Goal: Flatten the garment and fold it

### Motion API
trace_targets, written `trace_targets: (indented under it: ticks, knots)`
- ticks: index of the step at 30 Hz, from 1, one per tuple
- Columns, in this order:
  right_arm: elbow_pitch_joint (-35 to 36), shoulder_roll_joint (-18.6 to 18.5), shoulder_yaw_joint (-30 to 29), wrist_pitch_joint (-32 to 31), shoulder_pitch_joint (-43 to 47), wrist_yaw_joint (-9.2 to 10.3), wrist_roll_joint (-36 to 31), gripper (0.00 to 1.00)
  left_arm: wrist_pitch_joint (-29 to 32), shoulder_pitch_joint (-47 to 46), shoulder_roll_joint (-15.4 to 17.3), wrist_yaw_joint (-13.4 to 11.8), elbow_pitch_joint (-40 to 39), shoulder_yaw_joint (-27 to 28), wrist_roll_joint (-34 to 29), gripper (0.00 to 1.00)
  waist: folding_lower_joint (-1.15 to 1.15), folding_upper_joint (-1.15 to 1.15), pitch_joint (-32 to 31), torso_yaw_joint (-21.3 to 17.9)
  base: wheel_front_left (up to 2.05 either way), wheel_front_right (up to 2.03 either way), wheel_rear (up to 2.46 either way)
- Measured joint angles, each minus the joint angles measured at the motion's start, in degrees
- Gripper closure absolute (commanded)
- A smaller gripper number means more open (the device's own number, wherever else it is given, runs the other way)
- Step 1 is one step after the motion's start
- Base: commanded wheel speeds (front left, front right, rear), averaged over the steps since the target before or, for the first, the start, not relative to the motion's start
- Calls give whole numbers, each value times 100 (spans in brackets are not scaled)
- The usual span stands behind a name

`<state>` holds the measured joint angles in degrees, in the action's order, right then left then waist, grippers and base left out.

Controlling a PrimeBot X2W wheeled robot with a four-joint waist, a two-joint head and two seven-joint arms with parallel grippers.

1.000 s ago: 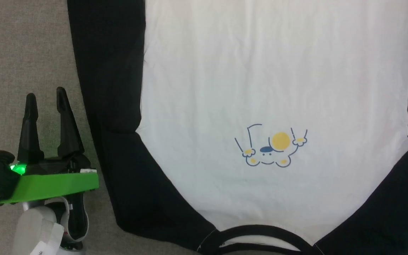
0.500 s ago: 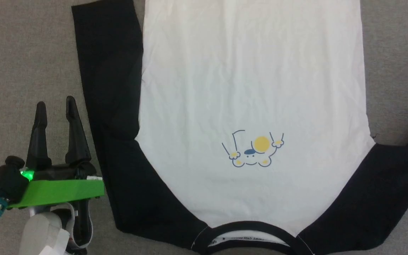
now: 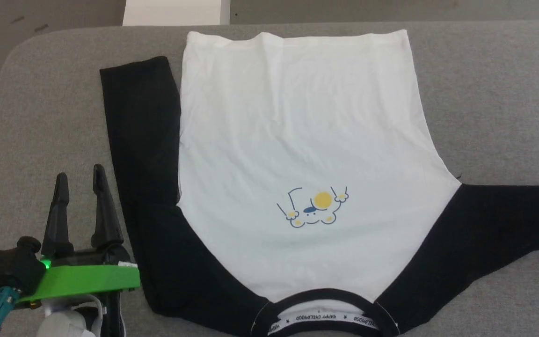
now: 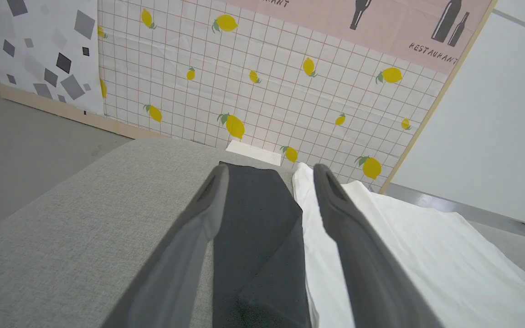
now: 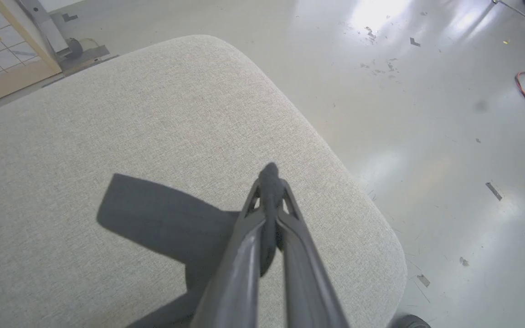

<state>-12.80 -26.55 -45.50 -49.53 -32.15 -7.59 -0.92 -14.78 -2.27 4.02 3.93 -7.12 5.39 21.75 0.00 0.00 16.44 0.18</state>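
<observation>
The garment lies face up on the grey padded table, collar nearest me and cartoon print mid-chest. Its left black sleeve rests alongside the white body, while the right sleeve stretches out to the right. My left gripper hovers open just left of the left sleeve; in the left wrist view that sleeve shows between the spread fingers of the left gripper. My right gripper is shut, with dark fabric of the garment's right sleeve pinched at its tips.
The table's rounded corner lies just beyond the right gripper, with shiny floor past it. A lemon-patterned panel stands behind the table's far edge. Bare grey padding lies left of the shirt.
The head camera has pulled back, bringing most of the shirt and the table edges into view. The right sleeve, earlier lying up along the body, has swung out to the right.
</observation>
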Motion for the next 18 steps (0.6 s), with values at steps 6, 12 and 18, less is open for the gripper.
trace_targets:
  ticks: [6, 12, 18]
  knots:
    - [333, 22, 677, -3, 572, 1, 525, 100, 0, 176, -25, -48, -13, 18, 13, 0, 0, 0, -339, -95, 0, 0, 0]
    - [1176, -35, 1897, 246, 1402, 1, 1382, 100, -1, 328, -44, -65, -19, 2, 59, 0, 0, 0, -645, -136, 0, 0, 0]
    - [2262, 116, 3254, 315, 1872, 1, 2049, 100, -1, 485, -53, -71, -57, 33, 79, 0, 0, 0, -854, -147, 0, 0, 0]
